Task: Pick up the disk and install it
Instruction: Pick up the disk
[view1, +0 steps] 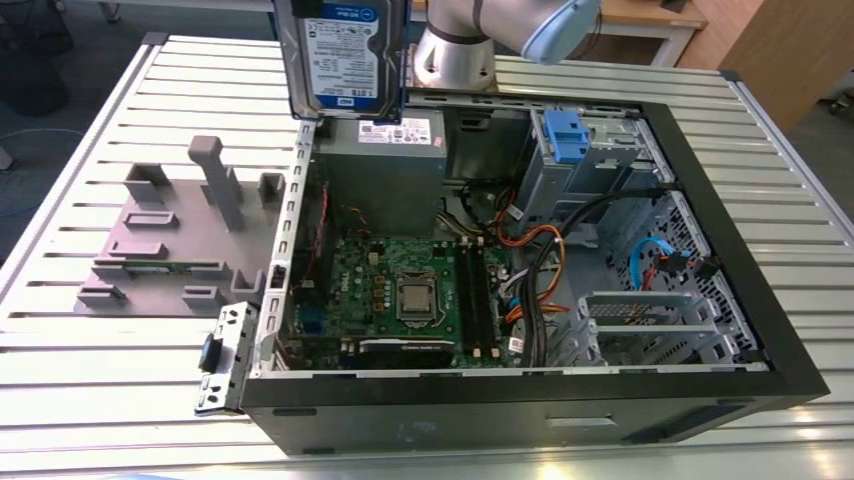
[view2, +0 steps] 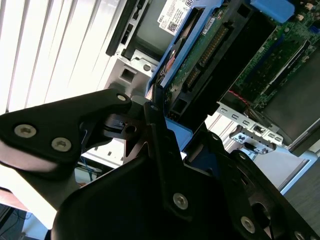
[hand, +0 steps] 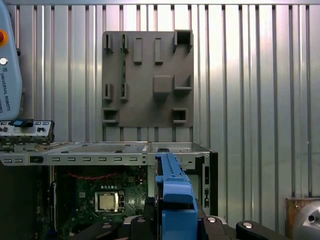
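The disk (view1: 350, 60), silver with a white-and-blue label and a blue bracket, hangs upright above the back corner of the open computer case (view1: 441, 405), towards the exterior view's left. In the second wrist view my gripper (view2: 172, 131) is shut on the disk (view2: 200, 47), its black fingers (view2: 152, 125) clamping the blue bracket. The disk's green circuit side and connector face that camera. In the first wrist view the bracket's blue edge (hand: 175, 192) rises from the gripper (hand: 175, 222), over the case's rim.
A grey plastic stand (view1: 174, 240) with upright posts lies on the slatted metal table (view1: 107, 390) beside the case. Inside the case are a motherboard (view1: 400, 290), cables, and a drive bay holding another blue bracket (view1: 567, 135). The arm's base (view1: 454, 55) stands behind.
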